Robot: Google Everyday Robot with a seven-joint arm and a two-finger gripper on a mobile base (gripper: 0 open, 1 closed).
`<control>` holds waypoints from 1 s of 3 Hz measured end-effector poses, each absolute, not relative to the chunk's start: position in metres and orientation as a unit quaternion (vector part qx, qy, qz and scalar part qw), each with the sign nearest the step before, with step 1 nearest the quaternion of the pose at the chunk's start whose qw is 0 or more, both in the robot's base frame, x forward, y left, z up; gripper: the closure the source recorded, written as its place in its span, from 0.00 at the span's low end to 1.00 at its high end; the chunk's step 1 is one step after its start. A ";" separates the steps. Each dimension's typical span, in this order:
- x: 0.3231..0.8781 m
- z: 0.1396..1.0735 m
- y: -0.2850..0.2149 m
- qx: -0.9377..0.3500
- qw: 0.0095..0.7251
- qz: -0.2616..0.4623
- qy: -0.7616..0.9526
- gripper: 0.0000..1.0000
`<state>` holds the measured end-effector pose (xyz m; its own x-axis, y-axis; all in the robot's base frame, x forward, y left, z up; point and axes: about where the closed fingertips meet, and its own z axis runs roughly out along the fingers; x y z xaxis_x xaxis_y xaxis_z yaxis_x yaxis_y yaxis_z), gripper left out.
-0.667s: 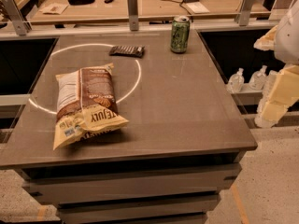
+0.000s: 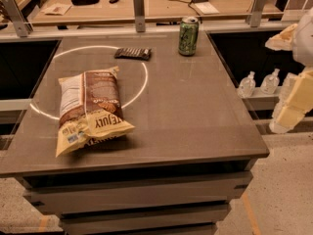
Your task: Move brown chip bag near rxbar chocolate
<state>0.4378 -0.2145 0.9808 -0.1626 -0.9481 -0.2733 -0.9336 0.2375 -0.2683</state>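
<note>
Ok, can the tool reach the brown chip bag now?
Probably yes: the tool sits off the table on its right side, and nothing stands between it and the brown chip bag; the can is farther back.

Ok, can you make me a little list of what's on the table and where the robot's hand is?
bag: brown chip bag, lying flat at the front left of the table
bar: rxbar chocolate, flat at the far side, apart from the bag
can: green can, upright, to the right of the bar
gripper: gripper, off the table's right side, away from all three things
job: not done yet
</note>
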 end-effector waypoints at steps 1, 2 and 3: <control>0.441 0.977 -0.223 -0.621 0.265 0.016 0.737 0.00; 0.442 0.967 -0.233 -0.617 0.338 0.063 0.707 0.00; 0.439 0.951 -0.234 -0.597 0.399 0.150 0.680 0.00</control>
